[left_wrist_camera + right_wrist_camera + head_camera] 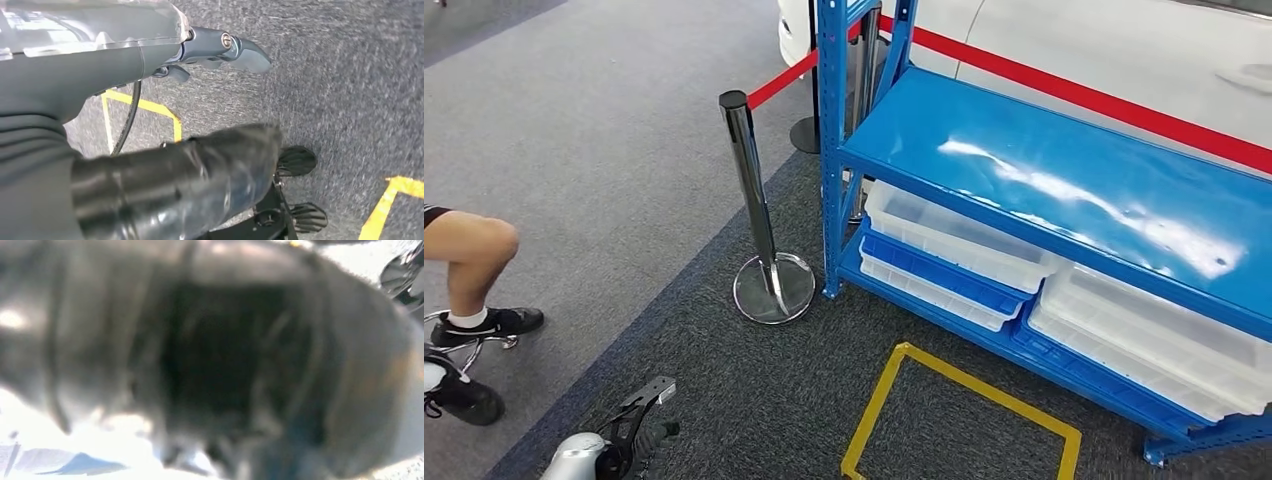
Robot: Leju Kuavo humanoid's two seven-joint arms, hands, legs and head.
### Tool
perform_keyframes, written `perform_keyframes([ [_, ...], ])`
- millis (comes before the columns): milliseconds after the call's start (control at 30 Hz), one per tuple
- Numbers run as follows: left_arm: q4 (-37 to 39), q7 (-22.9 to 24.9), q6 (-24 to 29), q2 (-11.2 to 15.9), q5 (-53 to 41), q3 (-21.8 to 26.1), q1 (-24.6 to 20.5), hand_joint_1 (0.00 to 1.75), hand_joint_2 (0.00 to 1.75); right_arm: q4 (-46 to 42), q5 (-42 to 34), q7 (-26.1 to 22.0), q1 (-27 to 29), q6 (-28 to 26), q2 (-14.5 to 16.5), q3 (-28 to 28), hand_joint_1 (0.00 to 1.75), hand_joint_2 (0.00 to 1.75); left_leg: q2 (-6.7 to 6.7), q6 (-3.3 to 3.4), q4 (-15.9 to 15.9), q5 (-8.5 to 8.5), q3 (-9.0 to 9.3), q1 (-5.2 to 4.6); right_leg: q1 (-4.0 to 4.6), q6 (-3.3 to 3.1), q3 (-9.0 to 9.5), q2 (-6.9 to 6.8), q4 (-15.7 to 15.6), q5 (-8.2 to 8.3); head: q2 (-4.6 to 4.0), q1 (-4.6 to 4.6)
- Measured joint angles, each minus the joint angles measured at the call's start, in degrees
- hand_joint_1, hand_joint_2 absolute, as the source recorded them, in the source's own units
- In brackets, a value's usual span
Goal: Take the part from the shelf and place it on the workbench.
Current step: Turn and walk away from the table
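The blue metal shelf [1064,180] stands at the right in the head view, with a glossy blue board on top. Clear plastic bins [954,240] sit on its lower level. My left hand [639,420] hangs low at the bottom left, away from the shelf. In the left wrist view its grey thumb [235,50] stretches out above the carpet, apart from the dark, blurred fingers [200,180], and nothing shows between them. The right wrist view is a dark blur very close to the lens, so I cannot make out the right hand's state.
A chrome stanchion [759,230] with a red rope [1084,95] stands left of the shelf. A yellow square [964,420] is taped on the dark carpet in front of it. A person's bare leg and black shoe [484,290] are at the far left. A white car body [1124,50] sits behind the shelf.
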Motion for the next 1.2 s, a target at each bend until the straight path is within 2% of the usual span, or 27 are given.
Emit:
perform_keyframes([
  [33,0.0,0.0,0.0,0.0,0.0,-0.1,0.0,0.0,1.75,0.0,0.0,0.0,0.0,-0.1,0.0,0.0,0.0,0.0,0.62,-0.1,0.0,-0.14,0.15,0.02,-0.18,0.13,0.9,-0.24,-1.8,1.5,0.0,0.01],
  [67,0.0,0.0,0.0,0.0,0.0,-0.2,0.0,0.0,1.75,0.0,0.0,0.1,0.1,-0.1,0.0,0.0,0.0,0.0,1.21,-0.26,0.1,-0.32,0.36,0.04,-0.3,0.17,2.83,-0.73,-5.6,3.62,0.0,0.02],
  [133,0.0,0.0,0.3,0.0,0.0,-0.4,-0.1,0.0,1.75,0.0,0.0,0.2,0.1,-0.2,0.0,0.0,0.0,0.0,2.31,-0.8,0.2,-0.73,0.78,-0.07,-0.12,-0.09,6.67,-2.88,-13.3,6.47,0.0,0.01],
  [167,0.0,0.0,0.5,0.0,0.0,-0.5,-0.1,0.0,1.75,0.0,0.0,0.2,0.1,-0.3,-0.1,0.0,0.0,0.0,2.76,-1.15,0.2,-0.9,0.93,-0.16,0.11,-0.37,7.64,-3.6,-15.3,7.0,0.0,-0.01],
  [200,0.0,0.0,0.8,0.0,0.0,-0.6,-0.2,0.0,1.75,0.0,0.0,0.2,0.1,-0.3,0.0,0.0,0.0,0.0,3.24,-1.55,0.2,-1.03,1.06,-0.28,0.38,-0.68,7.83,-3.9,-16.0,6.9,0.0,-0.03],
  [267,-0.1,0.0,1.5,0.0,0.0,-0.9,-0.3,0.0,1.75,0.0,0.0,0.4,0.2,-0.3,0.0,0.0,0.0,0.0,4.08,-2.32,0.2,-1.24,1.36,-0.32,0.56,-1.36,7.62,-2.78,-15.9,6.99,0.0,-0.05],
  [300,-0.2,0.1,1.9,0.0,0.0,-1.0,-0.5,0.0,1.75,0.0,0.0,0.4,0.3,-0.3,0.0,-0.1,0.0,0.0,3.64,-2.69,0.4,-1.62,1.4,-0.21,0.46,-1.72,7.7,-2.21,-16.2,7.1,0.0,-0.09],
  [367,-0.3,0.1,2.8,0.0,0.0,-1.2,-0.6,0.0,1.75,0.0,0.0,0.5,0.4,-0.3,0.1,-0.2,0.0,0.0,1.08,-3.16,3.6,-3.89,0.16,0.09,0.18,-2.5,7.94,-1.15,-16.6,7.41,0.0,-0.15],
  [400,-0.4,0.2,3.4,0.0,0.0,-1.3,-0.6,0.0,1.75,0.0,0.0,0.5,0.4,-0.3,0.2,-0.2,0.0,0.0,-0.53,-3.25,7.0,-5.79,-1.4,0.17,0.17,-2.78,7.99,-0.59,-16.7,7.49,0.0,-0.19],
  [433,-0.4,0.2,3.9,0.1,0.0,-1.3,-0.5,0.0,1.75,0.0,0.0,0.5,0.4,-0.4,0.3,-0.3,0.0,0.0,-1.41,-3.28,11.0,-7.64,-3.3,0.17,0.25,-2.99,7.97,0.03,-16.7,7.51,0.0,-0.2],
  [467,-0.4,0.3,4.5,0.1,0.0,-1.3,-0.4,0.0,1.75,0.0,0.0,0.5,0.4,-0.4,0.4,-0.4,0.0,0.0,-1.8,-3.29,14.6,-8.87,-5.07,0.14,0.36,-3.13,7.96,0.68,-16.6,7.48,0.0,-0.21],
  [500,-0.4,0.3,5.0,0.0,0.0,-1.3,-0.2,0.0,1.75,0.0,0.0,0.5,0.4,-0.6,0.4,-0.4,0.0,0.0,-1.93,-3.24,16.6,-9.0,-6.15,0.1,0.5,-3.24,7.99,1.32,-16.5,7.44,0.0,-0.21],
  [533,-0.5,0.4,5.6,0.0,-0.2,-1.4,-0.1,0.0,1.75,0.0,-0.1,0.5,0.5,-0.7,0.5,-0.5,0.0,0.44,-1.98,-3.1,16.4,-7.93,-6.23,0.07,0.63,-3.33,8.05,1.89,-16.4,7.36,0.0,-0.21],
  [567,-0.5,0.6,6.3,0.0,-0.5,-1.6,0.0,0.0,1.75,0.0,-0.3,0.7,0.7,-0.7,0.6,-0.7,0.0,0.87,-2.03,-2.87,14.0,-5.92,-5.33,0.04,0.74,-3.38,8.13,2.36,-16.2,7.23,0.0,-0.21],
  [633,-0.6,1.1,7.5,0.0,-1.5,-2.4,0.1,0.0,1.75,0.0,-1.2,2.1,1.1,-0.5,0.9,-1.3,0.0,1.75,-2.55,-2.08,6.5,-1.94,-2.37,-0.19,0.96,-3.22,8.16,3.16,-15.7,6.89,0.0,-0.18],
  [667,-0.7,1.3,7.8,-0.1,-1.8,-2.9,0.3,0.0,1.75,0.1,-1.8,3.0,1.2,-0.4,1.0,-1.8,0.0,1.75,-2.86,-1.73,3.7,-0.97,-1.27,-0.33,1.02,-3.0,7.99,3.43,-15.5,6.76,0.0,-0.17],
  [733,-0.8,1.1,8.2,-0.3,-1.5,-4.2,1.2,0.0,1.75,-0.1,-3.0,4.2,1.6,-0.5,1.2,-2.4,0.0,1.75,-3.26,-1.51,1.4,-0.86,-0.53,-0.5,1.1,-2.74,7.61,3.67,-15.1,6.58,0.0,-0.14],
  [833,-1.4,0.0,9.5,-1.0,0.7,-6.8,3.9,0.0,1.75,-0.8,-5.2,4.2,2.9,-1.6,1.4,-2.4,0.0,1.75,-3.29,-1.73,1.1,-0.82,-0.41,-0.63,0.99,-2.86,7.56,3.65,-15.2,6.54,0.0,-0.12],
  [1033,-2.7,-3.4,13.1,-1.8,6.9,-11.3,8.2,0.0,1.75,-3.0,-10.6,2.3,5.1,-4.8,2.0,0.0,0.0,1.75,-3.42,-1.42,1.2,-0.94,-0.36,-0.71,0.94,-2.73,7.92,3.5,-15.7,6.54,0.0,-0.11],
  [1200,-3.9,-6.4,16.3,-2.2,12.3,-15.1,11.7,0.0,1.75,-5.2,-15.2,0.6,7.2,-7.5,2.7,3.3,0.0,1.75,-3.42,-1.25,1.2,-1.04,-0.31,-0.77,0.86,-2.1,7.99,3.5,-15.8,6.5,0.0,-0.11],
])
